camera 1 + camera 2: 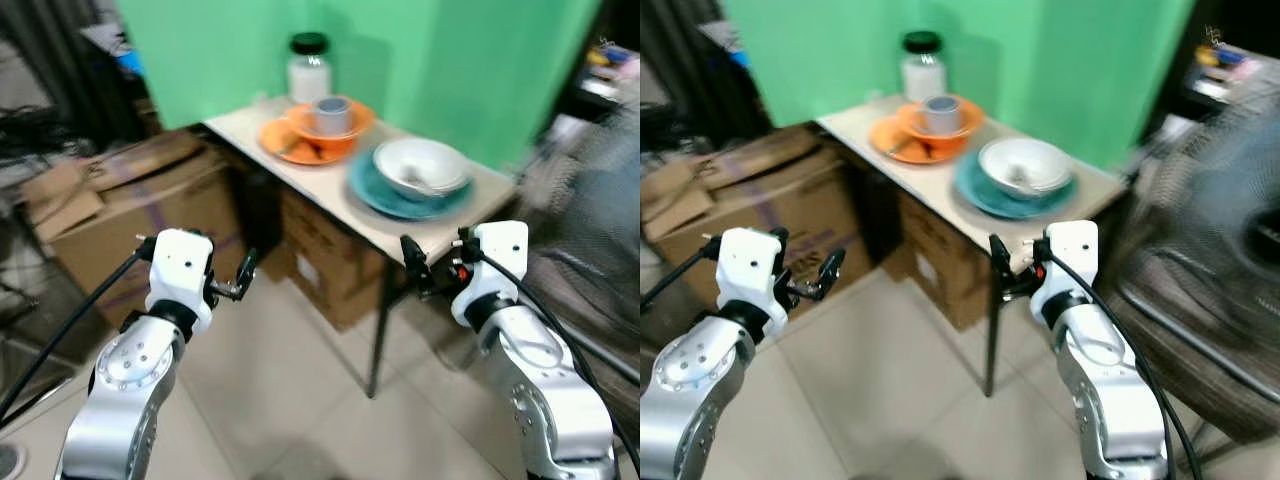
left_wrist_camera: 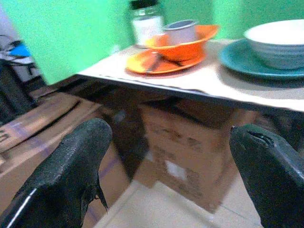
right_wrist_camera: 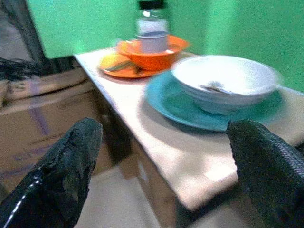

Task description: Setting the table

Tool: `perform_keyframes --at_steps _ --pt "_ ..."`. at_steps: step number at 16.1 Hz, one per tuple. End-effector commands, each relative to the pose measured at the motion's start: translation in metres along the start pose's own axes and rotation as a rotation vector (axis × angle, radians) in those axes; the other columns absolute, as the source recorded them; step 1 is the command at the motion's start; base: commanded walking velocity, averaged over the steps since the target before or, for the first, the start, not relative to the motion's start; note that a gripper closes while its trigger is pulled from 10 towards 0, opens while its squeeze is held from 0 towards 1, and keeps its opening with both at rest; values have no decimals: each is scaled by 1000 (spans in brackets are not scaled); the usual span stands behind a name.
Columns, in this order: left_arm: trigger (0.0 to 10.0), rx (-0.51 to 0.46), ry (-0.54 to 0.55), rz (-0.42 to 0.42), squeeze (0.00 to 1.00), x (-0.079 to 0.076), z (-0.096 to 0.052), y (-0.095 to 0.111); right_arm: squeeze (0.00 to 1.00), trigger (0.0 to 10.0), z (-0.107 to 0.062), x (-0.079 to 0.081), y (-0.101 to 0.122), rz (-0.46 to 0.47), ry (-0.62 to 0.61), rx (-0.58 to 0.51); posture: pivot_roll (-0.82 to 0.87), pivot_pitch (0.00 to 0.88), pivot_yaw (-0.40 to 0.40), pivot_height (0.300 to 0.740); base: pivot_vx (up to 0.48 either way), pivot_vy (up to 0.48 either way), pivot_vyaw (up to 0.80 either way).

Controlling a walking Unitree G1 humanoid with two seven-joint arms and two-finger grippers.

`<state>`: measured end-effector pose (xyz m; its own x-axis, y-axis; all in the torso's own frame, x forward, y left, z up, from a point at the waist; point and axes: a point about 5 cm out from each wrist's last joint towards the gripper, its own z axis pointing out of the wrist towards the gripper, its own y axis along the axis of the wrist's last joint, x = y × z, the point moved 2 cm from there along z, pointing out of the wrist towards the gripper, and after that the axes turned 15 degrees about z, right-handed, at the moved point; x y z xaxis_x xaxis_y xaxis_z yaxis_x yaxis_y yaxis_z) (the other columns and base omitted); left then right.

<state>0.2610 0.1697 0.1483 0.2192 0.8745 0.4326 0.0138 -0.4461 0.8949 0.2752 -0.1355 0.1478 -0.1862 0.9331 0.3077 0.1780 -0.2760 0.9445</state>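
Left eye view, blurred: small table at upper centre against a green backdrop. On it, a teal plate carrying a white bowl; just beside, toward upper left, an orange plate with an orange bowl holding a grey cup; jar behind. Cardboard boxes at left. Left gripper at lower left, right gripper at the table's near edge; both spread wide, empty.
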Motion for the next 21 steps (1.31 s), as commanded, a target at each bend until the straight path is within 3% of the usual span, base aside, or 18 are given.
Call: perform_keyframes --at_steps 1,12,19,21 --pt "10000 -5 7 4 0 3 0 1 0 10000 2 8 3 8 27 -5 172 0 48 740 311 0 0" --pt "10000 -7 0 8 0 1 0 2 0 10000 10 13 15 58 19 12 185 0 36 740 312 0 0" --pt "10000 -28 -75 37 0 -6 1 4 0 10000 12 15 24 52 41 -12 181 0 39 740 309 0 0" --pt "10000 -29 -87 47 0 -4 2 4 0 10000 12 16 27 57 45 -24 180 0 42 740 311 0 -778"
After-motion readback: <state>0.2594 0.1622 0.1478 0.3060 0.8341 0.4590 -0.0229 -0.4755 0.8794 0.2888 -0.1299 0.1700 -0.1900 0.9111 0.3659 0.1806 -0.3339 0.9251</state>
